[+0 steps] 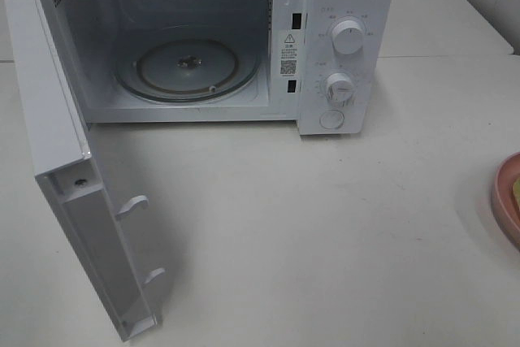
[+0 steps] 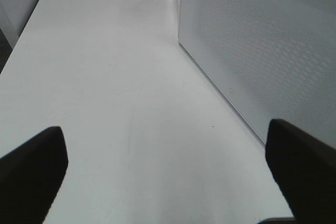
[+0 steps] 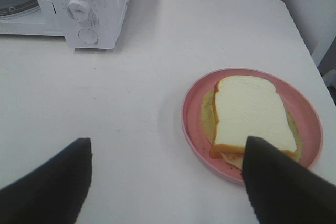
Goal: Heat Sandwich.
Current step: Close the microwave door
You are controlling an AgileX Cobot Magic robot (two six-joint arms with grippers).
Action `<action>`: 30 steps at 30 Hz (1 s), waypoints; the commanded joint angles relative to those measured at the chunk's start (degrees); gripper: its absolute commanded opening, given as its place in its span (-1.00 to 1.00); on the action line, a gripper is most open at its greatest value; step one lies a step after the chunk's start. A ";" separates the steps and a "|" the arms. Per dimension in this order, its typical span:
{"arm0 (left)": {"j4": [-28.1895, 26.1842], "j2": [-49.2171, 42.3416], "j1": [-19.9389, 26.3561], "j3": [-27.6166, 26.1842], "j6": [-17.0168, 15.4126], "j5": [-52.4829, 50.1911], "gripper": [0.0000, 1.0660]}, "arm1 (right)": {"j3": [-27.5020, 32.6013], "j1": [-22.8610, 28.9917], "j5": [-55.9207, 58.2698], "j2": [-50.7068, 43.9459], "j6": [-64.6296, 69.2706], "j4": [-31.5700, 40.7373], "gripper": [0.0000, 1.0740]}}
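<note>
A white tabletop (image 1: 325,233) carries a white microwave (image 1: 345,6) whose door (image 1: 57,136) hangs wide open, baring the glass turntable (image 1: 188,68) inside. On the frame beside the cavity sits a warning sticker (image 1: 289,53) with a triangle sign and a square code, its print too small to read; faint markings ring the two round knobs (image 1: 348,36), also unreadable, and a round button (image 1: 331,119) sits below them. The high view catches only a sliver of the pink plate (image 1: 508,201) at the right edge of the tabletop, while the right wrist view shows it whole, with the sandwich (image 3: 252,114) lying on it, white bread uppermost, well apart from the microwave. The right tool (image 3: 168,182) hovers near the plate with its dark fingers spread wide and nothing between them. The left wrist view alone shows the door's dotted outer panel (image 2: 262,51); the left tool (image 2: 168,177) stands spread wide above bare tabletop, empty.
</note>
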 commanded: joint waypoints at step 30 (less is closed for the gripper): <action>1.49 38.04 -0.06 9.63 0.06 -46.75 -1.00 | 0.11 -0.34 -0.63 -1.43 -0.29 0.17 0.42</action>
